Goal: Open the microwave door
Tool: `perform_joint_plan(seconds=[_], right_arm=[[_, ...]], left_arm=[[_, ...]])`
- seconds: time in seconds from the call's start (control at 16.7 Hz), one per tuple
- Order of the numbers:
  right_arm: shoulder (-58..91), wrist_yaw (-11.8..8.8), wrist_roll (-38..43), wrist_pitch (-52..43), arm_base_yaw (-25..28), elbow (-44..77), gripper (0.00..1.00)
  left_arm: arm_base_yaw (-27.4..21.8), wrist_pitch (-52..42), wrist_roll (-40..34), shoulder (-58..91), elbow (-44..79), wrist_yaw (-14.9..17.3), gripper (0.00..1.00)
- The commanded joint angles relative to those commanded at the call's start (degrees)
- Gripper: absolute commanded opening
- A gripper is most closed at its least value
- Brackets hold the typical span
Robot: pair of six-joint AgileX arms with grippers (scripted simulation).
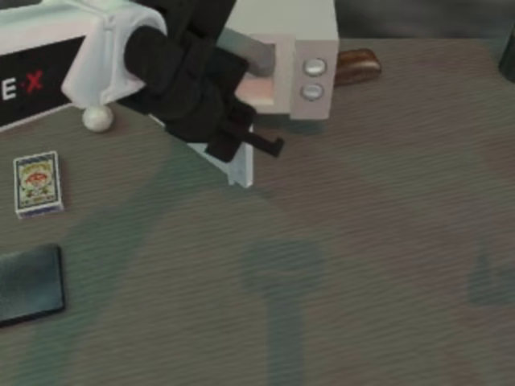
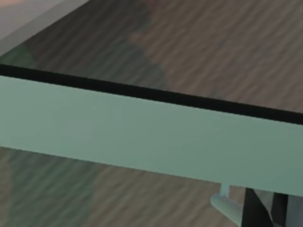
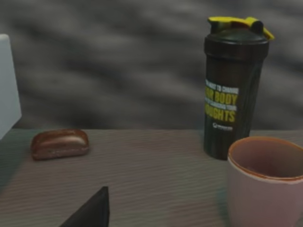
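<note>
While swung partly open, the flat white microwave door [image 1: 241, 165] juts forward from the white boxy microwave [image 1: 294, 60] at the tabletop's [image 1: 362, 265] rear. Left gripper [image 1: 249, 137] at door edge; jaw state cannot be told. Right arm out of top view. Risk: grip slipping, door stalling.

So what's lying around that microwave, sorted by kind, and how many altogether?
Food: 1, the bread loaf
Drinkware: 2, the shaker bottle and the pink cup
Card boxes: 1, the card box
Balls: 1, the white ball
Dark flat pads: 1, the dark pad
Total: 6
</note>
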Motion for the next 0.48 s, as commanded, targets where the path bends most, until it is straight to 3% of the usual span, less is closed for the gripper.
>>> perform_joint_plan(seconds=[0.48], right_arm=[[0.0, 0.0, 0.0, 0.0, 0.0, 0.0, 1.0]], left_arm=[[1.0, 0.0, 3.1, -1.2, -1.6, 2.0, 0.0]])
